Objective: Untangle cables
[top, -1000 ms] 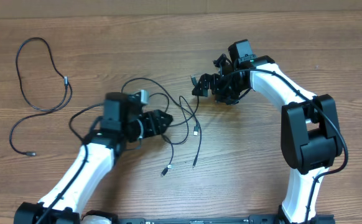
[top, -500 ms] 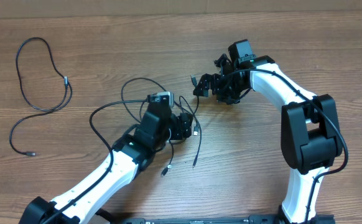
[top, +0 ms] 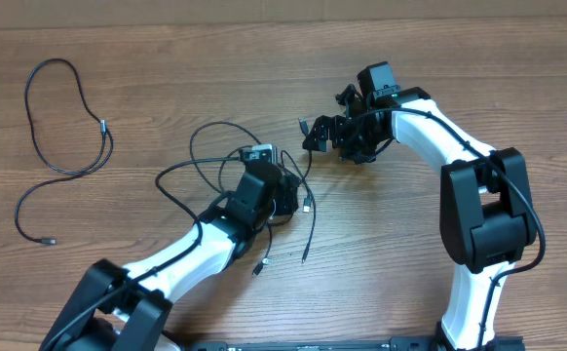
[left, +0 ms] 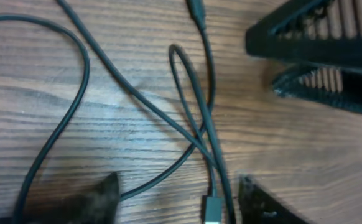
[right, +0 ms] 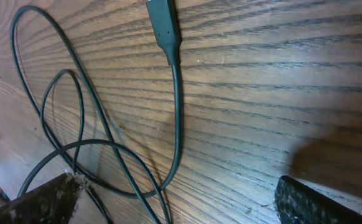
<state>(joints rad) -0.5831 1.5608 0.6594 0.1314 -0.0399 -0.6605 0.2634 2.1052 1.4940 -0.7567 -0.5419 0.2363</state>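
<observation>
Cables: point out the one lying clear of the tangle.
The cable at far left, looped alone with nothing crossing it. The other cables cross one another in the middle.

Matt black plastic cables [right: 176, 112] lie on a smooth, grained wooden table [top: 167, 58].

We take this for a robotics lab or test bench, not a home or a shop. A wood-grain table [top: 167, 58] fills almost the whole overhead frame. Two white-and-black robot arms are mounted at its lower edge: the left arm [top: 181, 263] reaches in from the lower left and the right arm [top: 430, 132] stands at the right. Thin black cables [top: 102, 125] lie loose on the wood, one at the upper left and others crossed over each other at the centre. Beyond the table we see only a pale strip [top: 283, 8] along the top edge, and we cannot tell what it is.
</observation>
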